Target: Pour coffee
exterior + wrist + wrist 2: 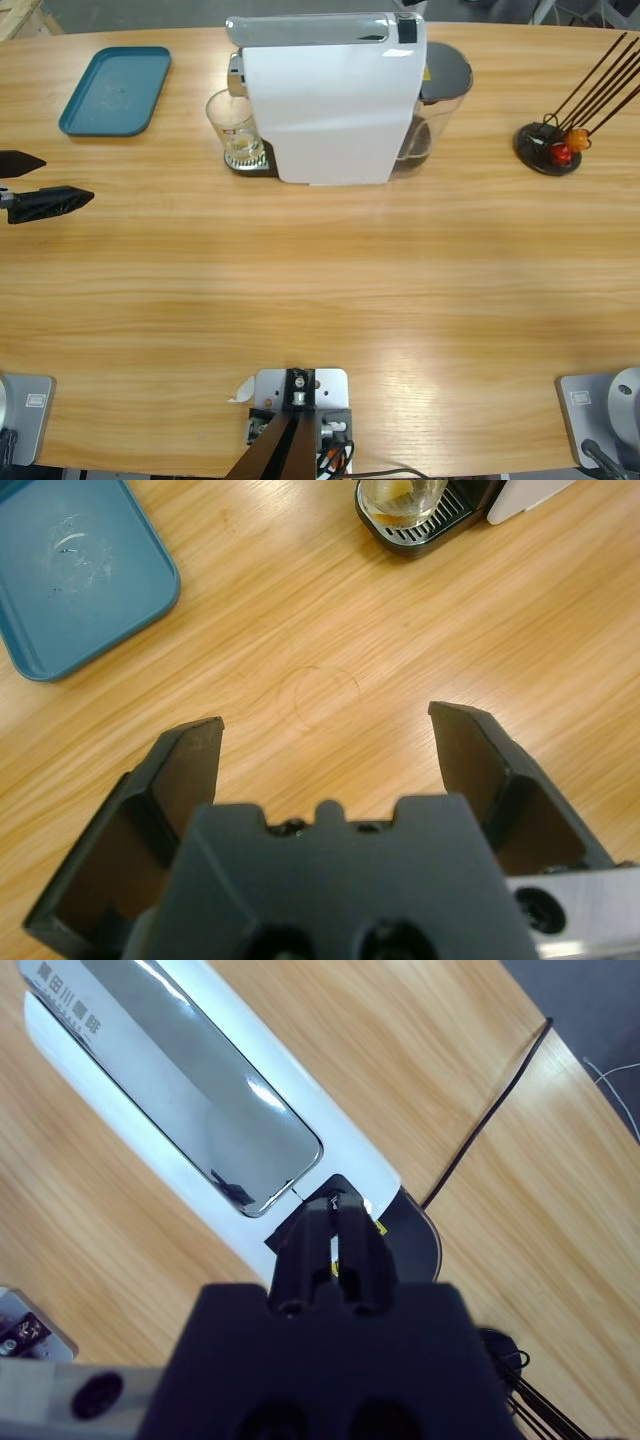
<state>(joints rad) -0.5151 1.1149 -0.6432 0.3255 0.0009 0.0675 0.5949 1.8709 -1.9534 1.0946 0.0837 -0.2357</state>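
The long wooden table [330, 290] carries a white coffee machine [330, 100] near its far edge, with a chrome strip along the top [190, 1100] and a dark, clear-walled water tank [440, 95] at its back. At the machine's front a small clear glass tumbler [233, 125] with a red mark stands on the dark drip tray [425, 525], under the spout. The coffee [400, 498] is a thin pale brownish layer at the bottom of the glass (most of the tumbler holds nothing more).

To the far left of the machine lies a blue tray [115, 90], flat on the wood, with only faint smears on its floor. Toward the table's other end a small dark round base [548, 148] holds thin dark sticks [600, 80] leaning outward, with a red and an orange bead at their foot.

The left gripper [325, 730] hangs low over bare wood at the table's left edge, in front of the blue tray, jaws spread wide, gripping nothing; nothing stands between it and the glass. The right gripper [335, 1210] sits high above the rear of the machine's top, jaws pressed together and empty.
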